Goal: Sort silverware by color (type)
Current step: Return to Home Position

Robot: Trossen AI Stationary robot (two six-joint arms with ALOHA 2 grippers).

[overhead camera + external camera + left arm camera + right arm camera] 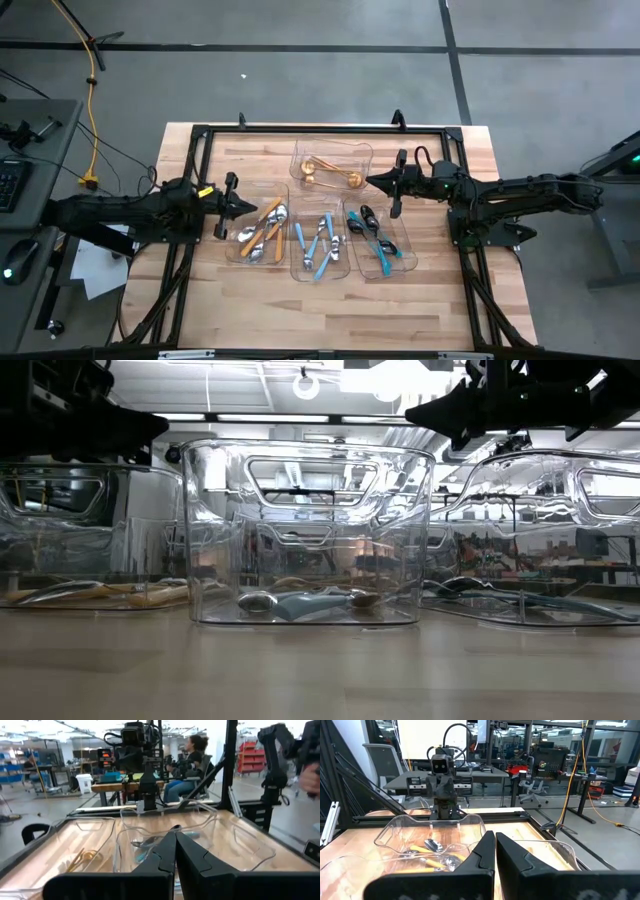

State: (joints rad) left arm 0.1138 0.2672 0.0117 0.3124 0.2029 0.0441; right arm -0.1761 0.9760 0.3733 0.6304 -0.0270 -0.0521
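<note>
Four clear trays hold the silverware. Gold pieces [330, 175] lie in the far tray. Orange-handled pieces [262, 232] lie in the left tray, light-blue-handled ones [320, 247] in the middle tray, and dark teal-handled ones [373, 235] in the right tray. My left gripper [250, 205] is shut and level at the left tray's far left corner, pointing toward the table's right; in the left wrist view its fingers [175, 840] hold nothing. My right gripper [372, 181] is shut and level beside the far tray's right side, pointing left; in its own view [495, 839] it is empty.
A black frame [320, 129] with clamps runs along the table's far edge and sides. Bare wood [330, 310] stretches between the trays and the near edge. A seated person [187, 762] shows in the room beyond the table.
</note>
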